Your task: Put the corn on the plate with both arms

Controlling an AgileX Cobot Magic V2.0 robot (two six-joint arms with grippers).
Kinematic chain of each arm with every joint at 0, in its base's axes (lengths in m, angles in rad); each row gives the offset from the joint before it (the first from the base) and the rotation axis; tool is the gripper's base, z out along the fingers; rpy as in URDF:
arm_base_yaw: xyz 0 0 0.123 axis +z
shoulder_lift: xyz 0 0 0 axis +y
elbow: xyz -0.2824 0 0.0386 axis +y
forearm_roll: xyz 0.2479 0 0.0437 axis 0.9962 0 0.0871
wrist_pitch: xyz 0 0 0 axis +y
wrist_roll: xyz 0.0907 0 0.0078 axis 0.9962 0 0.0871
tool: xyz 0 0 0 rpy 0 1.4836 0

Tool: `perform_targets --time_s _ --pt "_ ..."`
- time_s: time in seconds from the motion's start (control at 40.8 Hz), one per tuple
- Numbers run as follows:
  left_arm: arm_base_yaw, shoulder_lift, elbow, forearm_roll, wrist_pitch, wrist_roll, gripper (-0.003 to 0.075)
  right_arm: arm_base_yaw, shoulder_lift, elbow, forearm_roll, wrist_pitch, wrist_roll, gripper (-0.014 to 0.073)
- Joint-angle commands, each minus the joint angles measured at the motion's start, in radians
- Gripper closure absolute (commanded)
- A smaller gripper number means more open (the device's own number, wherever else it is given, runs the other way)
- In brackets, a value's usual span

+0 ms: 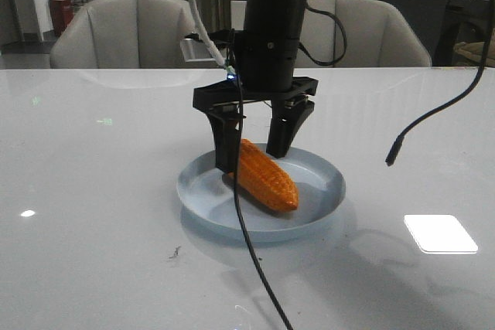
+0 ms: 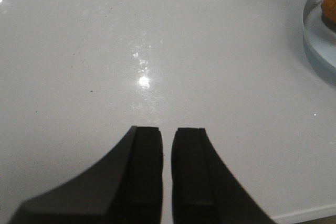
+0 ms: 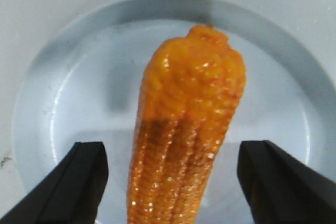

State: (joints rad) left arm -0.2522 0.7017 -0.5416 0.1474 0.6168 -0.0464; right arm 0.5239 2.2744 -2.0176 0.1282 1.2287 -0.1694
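Note:
The orange corn (image 1: pixel 267 175) lies on the pale blue plate (image 1: pixel 329 183) at the table's middle, its tapered end toward the front right. My right gripper (image 1: pixel 251 160) hangs straight down over it, open, one finger on each side of the cob and neither touching it. From the right wrist, the corn (image 3: pixel 191 103) runs up between the spread fingers of the right gripper (image 3: pixel 173 148), with the plate (image 3: pixel 79 77) under it. My left gripper (image 2: pixel 167 129) is partly open and empty over bare table. The plate's rim (image 2: pixel 317 40) and a bit of corn (image 2: pixel 329 1) show at that view's edge.
A dark cable (image 1: pixel 249 237) trails from the arm down across the plate's front. Another cable (image 1: pixel 433 113) dangles at the right. Two pale chairs (image 1: pixel 131 32) (image 1: pixel 371 32) stand behind the table's far edge. A bright light patch (image 1: pixel 439 233) reflects on the glossy white tabletop.

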Motion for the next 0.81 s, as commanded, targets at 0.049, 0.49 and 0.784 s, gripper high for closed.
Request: perform_targets --time_s 0.049,0.49,0.784 --pt "0.003 -0.005 -0.029 -0.003 -0.068 -0.012 0.0552 -0.007 -0.122 -0.080 0.009 0.098 -0.004 -0.0021" --pt "0.003 -0.005 -0.029 -0.003 -0.073 -0.012 0.0552 -0.128 -0.380 -0.163 -0.002 0.095 0.018 -0.0021" --pt "0.003 -0.005 -0.029 -0.003 -0.102 -0.012 0.0552 -0.298 -0.663 -0.108 -0.005 0.074 0.018 -0.0021"
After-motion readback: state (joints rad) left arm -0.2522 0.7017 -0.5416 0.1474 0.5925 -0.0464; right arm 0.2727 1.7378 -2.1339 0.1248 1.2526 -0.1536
